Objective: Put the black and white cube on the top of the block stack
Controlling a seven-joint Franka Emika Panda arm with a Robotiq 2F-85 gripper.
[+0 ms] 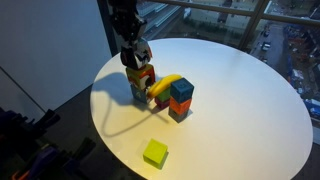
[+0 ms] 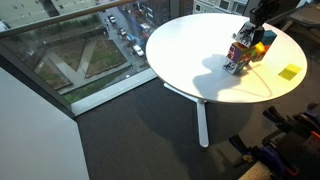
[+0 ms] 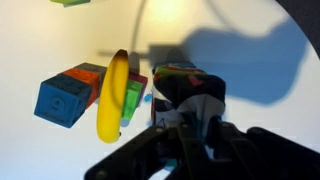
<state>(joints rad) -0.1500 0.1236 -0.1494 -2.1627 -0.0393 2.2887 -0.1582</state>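
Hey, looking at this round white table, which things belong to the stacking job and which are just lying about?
Belonging to the job:
- small black and white cube, apparently at the pincer
- multicoloured toy block stack with an orange-yellow top

Just lying about:
- yellow banana
- blue cube on an orange cube
- lime-green cube

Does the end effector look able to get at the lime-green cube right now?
Not right now: the end effector still holds the black and white cube, though the lime-green cube sits alone on the table, apart from the banana and the block stack, nothing over it. The end effector hangs above that stack.
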